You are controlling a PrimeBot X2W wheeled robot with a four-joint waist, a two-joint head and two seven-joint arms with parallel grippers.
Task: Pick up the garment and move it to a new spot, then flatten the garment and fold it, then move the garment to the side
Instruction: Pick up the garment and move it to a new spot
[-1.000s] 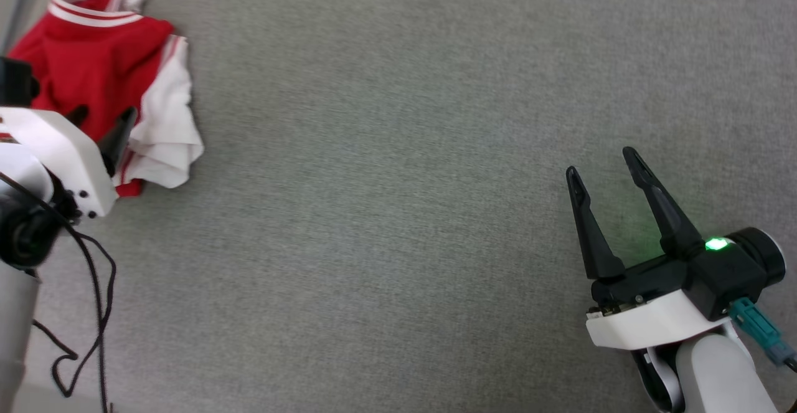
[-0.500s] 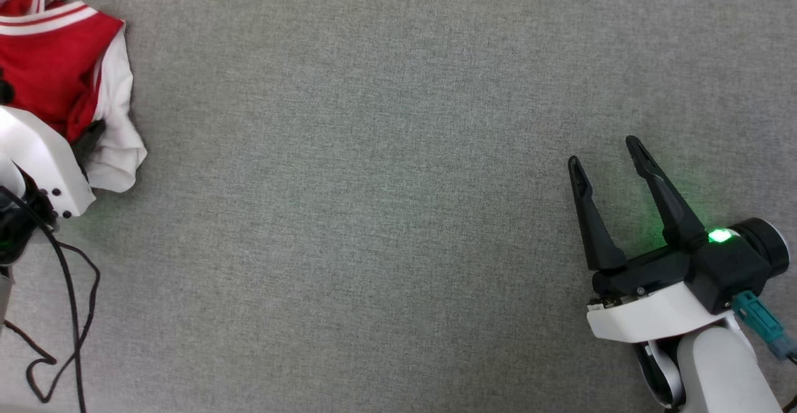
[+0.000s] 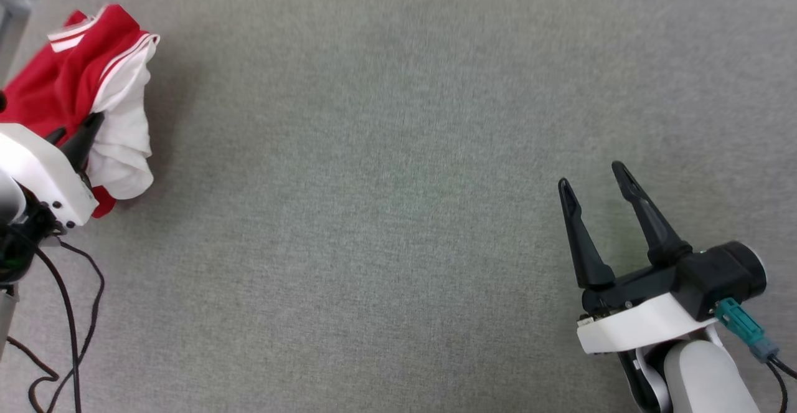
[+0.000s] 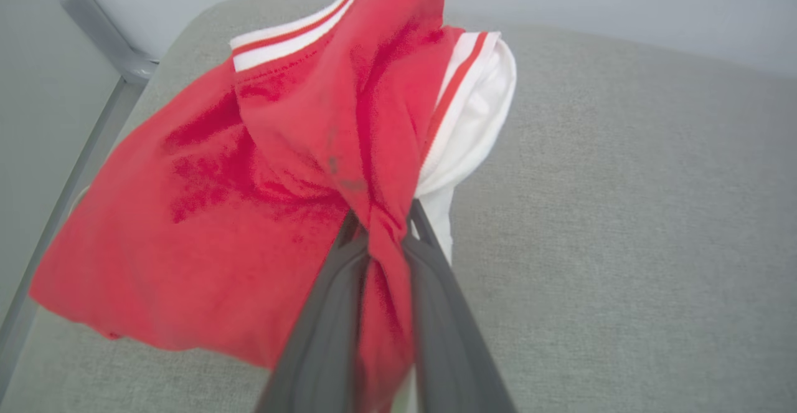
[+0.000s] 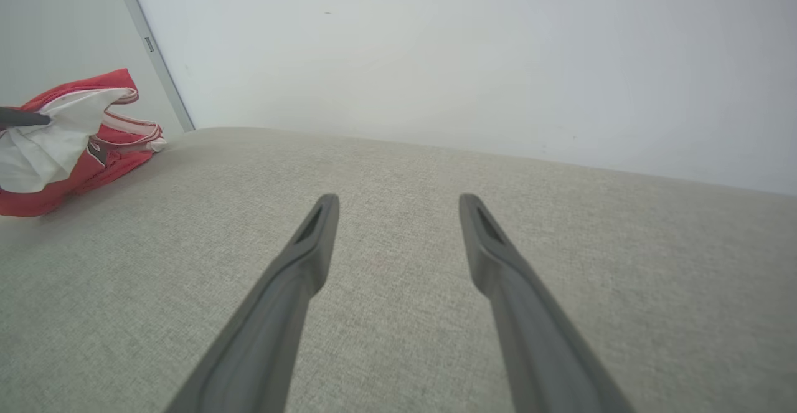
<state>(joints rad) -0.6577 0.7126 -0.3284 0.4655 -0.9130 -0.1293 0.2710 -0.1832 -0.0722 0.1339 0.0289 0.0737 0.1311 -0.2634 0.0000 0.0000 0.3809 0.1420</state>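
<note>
Red jersey T-shirt with white sleeves and red-white striped trim [image 3: 65, 80] was the single garment, bunched at the far left of the head view near the rear left corner of the surface. The two-fingered left gripper [image 3: 77, 128] had its dark fingers pressed together on a twisted red fold of the shirt; in the left wrist view the cloth [image 4: 249, 201] passed between that gripper's [image 4: 381, 226] fingers and spread out beyond them, a white sleeve beside it. From the right wrist view the shirt [image 5: 81, 157] sat as a heap whose lower folds seemed to rest on the surface.

One other gripper, the right gripper [image 3: 591, 175], hovered well apart at the lower right, its two fingers spread wide with nothing between them [image 5: 398, 204].

A grey-green woven fabric surface [image 3: 386, 170] carried everything. Behind it stood a pale plain wall [image 5: 448, 52] and one grey metal post [image 5: 152, 52] just beyond the shirt.

A loose black cable [image 3: 67, 313] trailed under the left wrist, and a teal plug [image 3: 738, 329] stuck out of the right wrist. Nothing lay between the grippers.
</note>
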